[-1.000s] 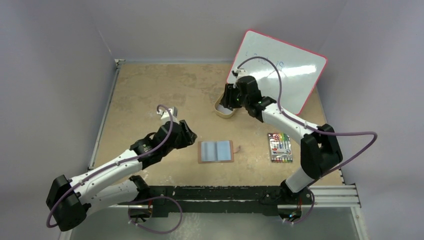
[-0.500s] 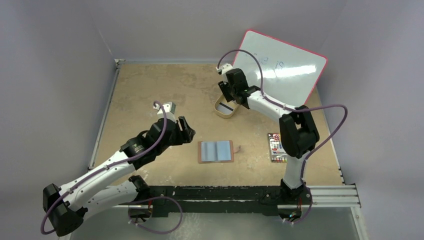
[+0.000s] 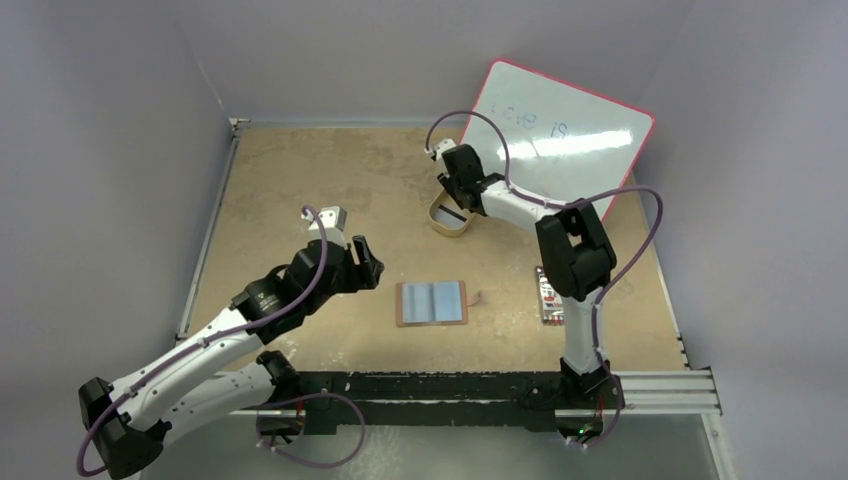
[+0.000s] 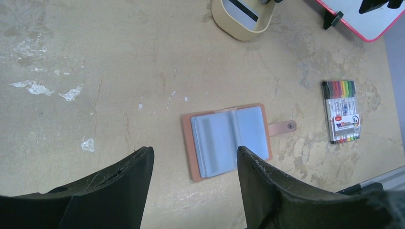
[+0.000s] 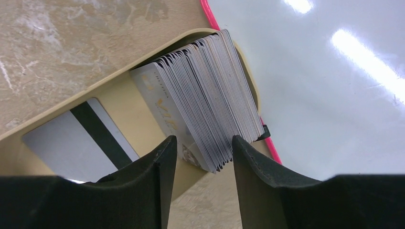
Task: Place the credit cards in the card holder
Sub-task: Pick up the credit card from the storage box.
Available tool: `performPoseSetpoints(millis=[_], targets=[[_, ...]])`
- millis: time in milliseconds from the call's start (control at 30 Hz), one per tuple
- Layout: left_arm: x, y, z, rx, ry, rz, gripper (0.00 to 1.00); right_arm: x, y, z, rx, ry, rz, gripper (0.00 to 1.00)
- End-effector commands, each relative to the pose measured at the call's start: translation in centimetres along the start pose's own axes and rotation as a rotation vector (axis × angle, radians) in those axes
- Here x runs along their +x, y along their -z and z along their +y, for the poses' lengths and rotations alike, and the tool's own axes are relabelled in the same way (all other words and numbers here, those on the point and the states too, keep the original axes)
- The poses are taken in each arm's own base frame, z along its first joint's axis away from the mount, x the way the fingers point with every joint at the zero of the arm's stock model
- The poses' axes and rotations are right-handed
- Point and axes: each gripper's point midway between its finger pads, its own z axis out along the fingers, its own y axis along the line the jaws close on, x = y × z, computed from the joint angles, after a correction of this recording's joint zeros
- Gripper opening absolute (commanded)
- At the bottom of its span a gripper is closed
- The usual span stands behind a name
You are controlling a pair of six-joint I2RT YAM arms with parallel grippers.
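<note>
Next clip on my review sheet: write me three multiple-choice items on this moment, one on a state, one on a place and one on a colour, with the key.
1. How does the card holder lie?
A. open flat
B. snapped shut
C. standing on edge

2. Where is the stack of credit cards?
A. in the card holder
B. in the tan tray
C. on the whiteboard

3. What colour is the whiteboard's border?
A. blue
B. green
C. pink-red

Key:
1 A: both pocket halves face up and the snap tab sticks out to one side.
2 B: the right wrist view shows the cards packed on edge inside the tray.
3 C: the top view shows a pink-red rim round the white face.
</note>
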Motion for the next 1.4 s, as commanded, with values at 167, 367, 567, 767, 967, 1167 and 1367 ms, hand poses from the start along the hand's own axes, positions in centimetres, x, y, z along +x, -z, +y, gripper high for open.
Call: performPoseSetpoints(millis=[167,367,567,767,967,1167,1367], targets=[[-1.8,0.4,-0.7,0.017,-0.004,-0.053,0.64,-2.7,0.5,-2.5,0.097,0.010,-0.055,0.46],[-1.8,0.3,-1.0,0.027,0.008,-0.053,0.64,-3.0,0.9,-3.0,0.115,0.012,-0.067,0.36],[-1.8,0.3,-1.1,0.030,0.015,-0.052,0.64,-3.6,1.4,-3.5,0.128,0.000,-0.085,0.26],[-1.6,0.3,-1.3,0.042,0.025,-0.047,0.64,-4.0,2.1,-3.9,0.135,-0.008,-0.096,0.17],[-1.4,0.2,-1.6,0.056,0.033,-0.040,0.64,-4.6,3.0,-4.5,0.133,-0.017,-0.105,0.13],[-1.2,0.2,-1.6,0.057,0.046,-0.030,0.64,-5.0,4.0,-5.0,0.132,-0.025,-0.111,0.12],[-0.9,0.1,-1.6,0.061,0.061,-0.022,0.64,-5.3,4.7,-4.6,0.094,-0.035,-0.119,0.05]])
